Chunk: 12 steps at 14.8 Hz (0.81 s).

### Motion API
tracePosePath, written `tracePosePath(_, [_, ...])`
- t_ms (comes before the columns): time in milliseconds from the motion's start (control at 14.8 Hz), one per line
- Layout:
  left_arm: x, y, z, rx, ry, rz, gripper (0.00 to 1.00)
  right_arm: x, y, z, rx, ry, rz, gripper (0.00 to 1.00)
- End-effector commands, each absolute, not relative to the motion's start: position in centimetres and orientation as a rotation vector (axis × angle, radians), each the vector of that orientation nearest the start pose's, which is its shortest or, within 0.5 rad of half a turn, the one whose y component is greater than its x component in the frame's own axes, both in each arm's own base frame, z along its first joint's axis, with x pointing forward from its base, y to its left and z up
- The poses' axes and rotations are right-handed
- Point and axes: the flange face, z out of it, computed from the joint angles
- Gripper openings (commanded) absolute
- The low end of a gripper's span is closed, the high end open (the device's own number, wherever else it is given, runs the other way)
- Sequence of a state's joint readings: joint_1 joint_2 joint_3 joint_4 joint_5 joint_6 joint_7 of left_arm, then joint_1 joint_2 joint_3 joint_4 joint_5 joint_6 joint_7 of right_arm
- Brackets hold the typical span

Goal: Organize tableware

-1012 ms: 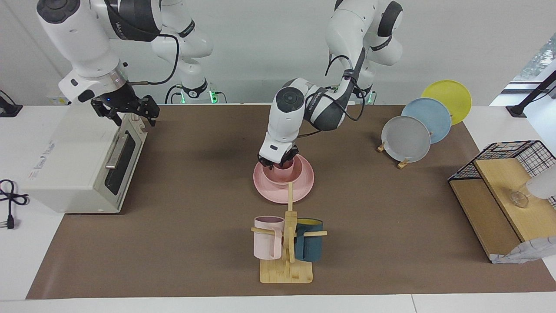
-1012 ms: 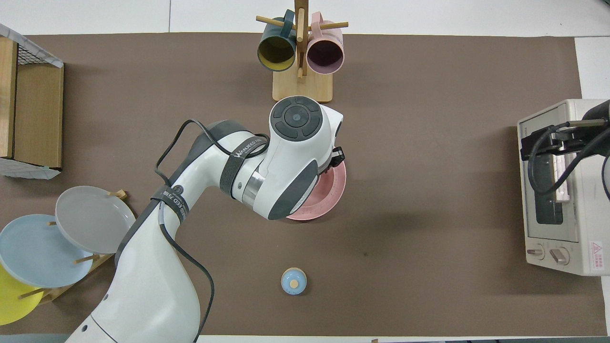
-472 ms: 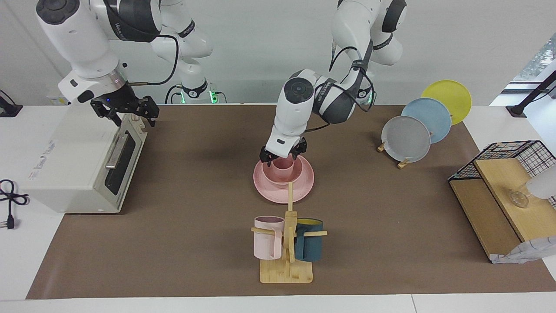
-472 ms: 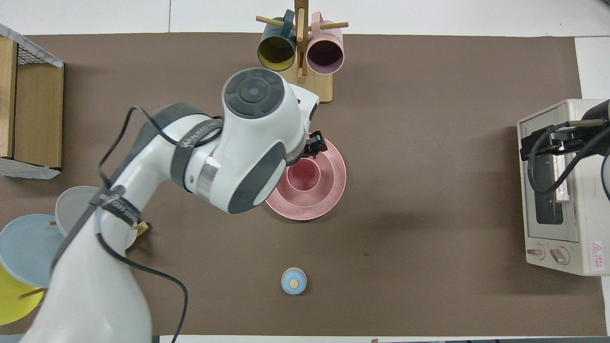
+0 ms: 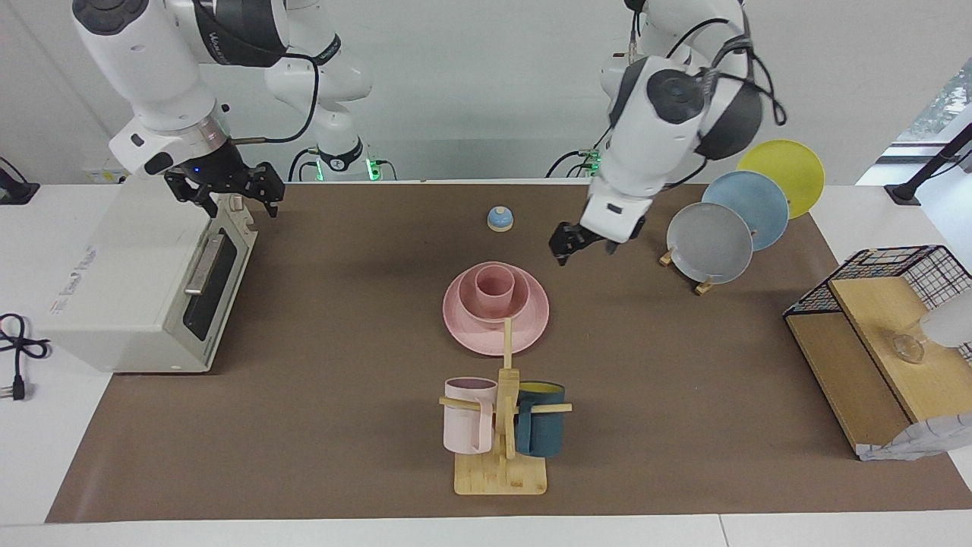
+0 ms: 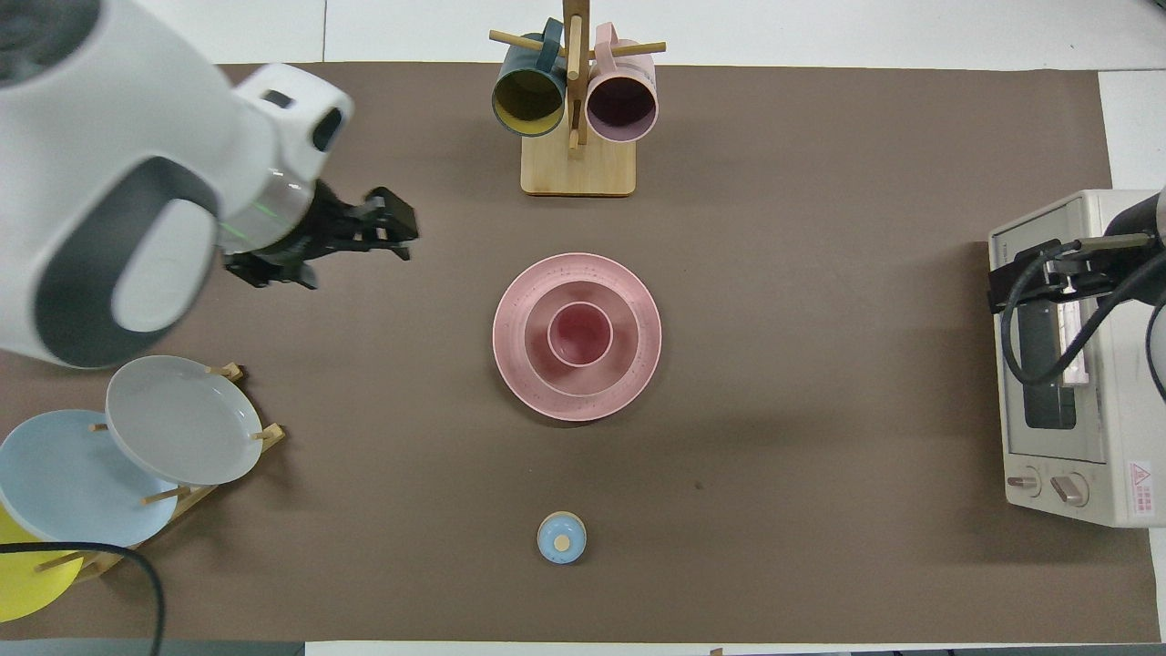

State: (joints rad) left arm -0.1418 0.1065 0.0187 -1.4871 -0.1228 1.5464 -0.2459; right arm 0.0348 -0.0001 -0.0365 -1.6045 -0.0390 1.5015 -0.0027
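Left gripper [image 5: 571,245] of mine hangs in the air over bare brown mat, between the pink stack and the plate rack [image 5: 683,270], its fingers parted and holding nothing. Mid-table, the pink cup [image 5: 494,288] stands upright in the pink bowl [image 5: 518,301], which sits on the pink plate [image 5: 531,323]. My right gripper [image 5: 228,194] waits over the toaster oven [image 5: 137,281], fingers spread, empty.
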Motion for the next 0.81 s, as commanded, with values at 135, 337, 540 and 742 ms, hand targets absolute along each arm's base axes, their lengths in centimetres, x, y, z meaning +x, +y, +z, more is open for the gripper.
tracePosePath(135, [55.1, -4.9, 59.1, -3.199, -0.066, 0.103, 1.00, 54.5, -0.3, 60.6, -3.159, -0.038, 0.158, 1.00])
tracePosePath(337, [54.2, -5.2, 59.5, -3.167, -0.032, 0.075, 1.00, 54.5, -0.7, 60.4, -3.156, -0.026, 0.170, 1.00])
tracePosePath(540, [53.9, -4.7, 62.2, -3.111, -0.015, 0.062, 1.00, 54.7, -1.1, 61.3, -3.159, -0.018, 0.132, 1.00])
tracePosePath(742, [52.6, -4.7, 63.3, -3.102, -0.013, 0.128, 1.00, 54.6, -1.0, 61.3, -3.158, -0.023, 0.139, 1.00])
